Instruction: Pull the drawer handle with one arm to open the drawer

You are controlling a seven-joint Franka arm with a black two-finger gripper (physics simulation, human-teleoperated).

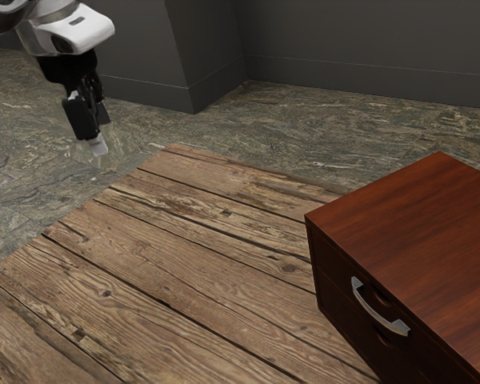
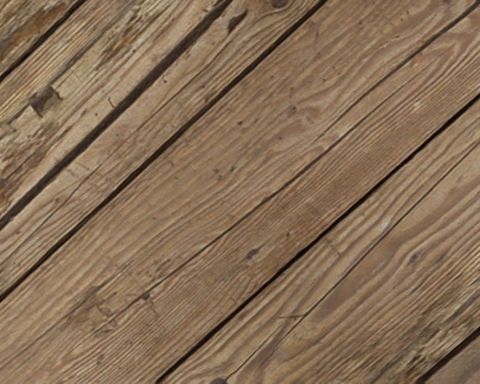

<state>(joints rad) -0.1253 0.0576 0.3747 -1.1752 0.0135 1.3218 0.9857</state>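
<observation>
The exterior view looks down across the plank table (image 1: 184, 264); the wrist view faces it closely.

Bare indoor room, grey walls (image 1: 344, 40), stone floor (image 1: 344, 136), plank table (image 1: 184, 264), reddish drawer cabinet (image 1: 416, 232)

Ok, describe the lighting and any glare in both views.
Exterior view: soft, even light; bright glint along the silver handle, faint sheen on the cabinet top. Wrist view: flat light on the wooden planks, no glare, no cast shadows.
</observation>
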